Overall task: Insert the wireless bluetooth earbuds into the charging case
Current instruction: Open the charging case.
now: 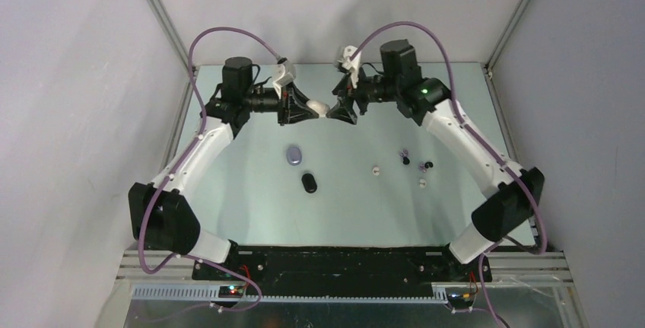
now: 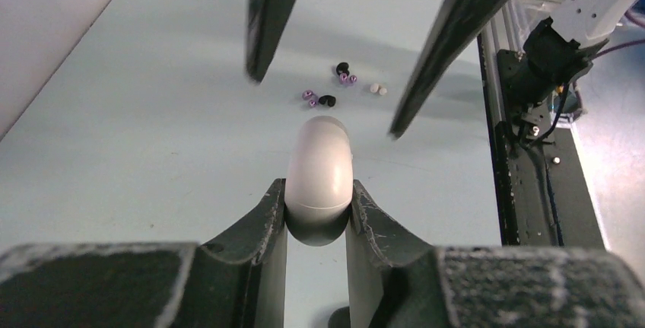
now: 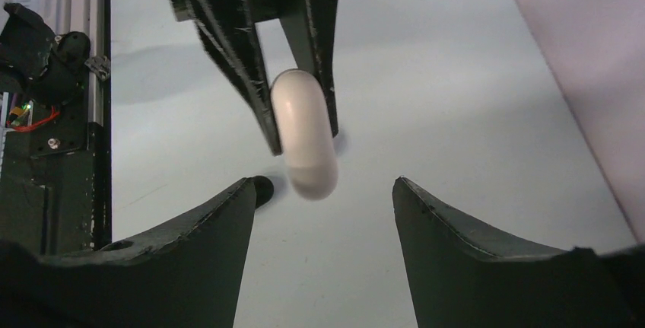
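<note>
A white, pebble-shaped charging case [image 2: 319,168] hangs above the table's far middle, lid shut, with my left gripper [image 2: 318,206] shut on its near end. My right gripper [image 3: 323,191] faces it with its jaws wide open; the free end of the case [image 3: 304,134] lies just beyond the fingertips, touching neither. From above the two grippers [image 1: 310,109] [image 1: 335,110] meet tip to tip around the case [image 1: 319,107]. The earbuds lie loose on the table at the right: white ones [image 1: 375,167], black ones [image 1: 427,165] and purple ones [image 1: 404,152].
A lavender case [image 1: 294,154] and a black case [image 1: 309,183] lie shut on the table left of centre, below the grippers. Grey walls close in the table on three sides. The arm bases sit along the near edge.
</note>
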{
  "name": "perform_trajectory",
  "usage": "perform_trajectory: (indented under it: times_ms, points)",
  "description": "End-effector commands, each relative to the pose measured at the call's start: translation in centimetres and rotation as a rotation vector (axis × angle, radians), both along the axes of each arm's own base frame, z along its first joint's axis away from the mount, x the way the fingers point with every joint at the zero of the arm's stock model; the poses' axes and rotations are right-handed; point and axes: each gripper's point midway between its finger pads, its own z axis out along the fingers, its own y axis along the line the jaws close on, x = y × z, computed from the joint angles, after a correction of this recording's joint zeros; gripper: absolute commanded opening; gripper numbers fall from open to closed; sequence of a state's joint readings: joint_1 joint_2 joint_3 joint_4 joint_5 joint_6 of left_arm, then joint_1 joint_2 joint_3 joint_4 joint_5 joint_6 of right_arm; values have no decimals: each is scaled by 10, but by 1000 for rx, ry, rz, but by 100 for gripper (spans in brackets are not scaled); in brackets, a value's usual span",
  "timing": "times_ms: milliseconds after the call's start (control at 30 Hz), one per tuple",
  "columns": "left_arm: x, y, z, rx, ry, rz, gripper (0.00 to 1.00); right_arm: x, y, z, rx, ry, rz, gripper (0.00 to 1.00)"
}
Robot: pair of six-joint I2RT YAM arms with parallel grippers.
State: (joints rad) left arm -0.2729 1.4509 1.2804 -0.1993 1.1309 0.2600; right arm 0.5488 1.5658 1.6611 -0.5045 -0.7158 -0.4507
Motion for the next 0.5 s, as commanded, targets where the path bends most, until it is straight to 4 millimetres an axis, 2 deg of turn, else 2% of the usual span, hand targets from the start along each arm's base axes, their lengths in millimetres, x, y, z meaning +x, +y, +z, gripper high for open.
perform_trajectory:
  times_ms: [0,233,467]
  points:
    - [-10,1,18,21,-117,-49,0,12,17,1,2,-22,35,71]
    - [-17,0,13,54,-171,-75,0,27,26,0,11,-24,8,69]
    - [-17,0,11,75,-190,-90,0,41,17,12,44,-20,-39,68]
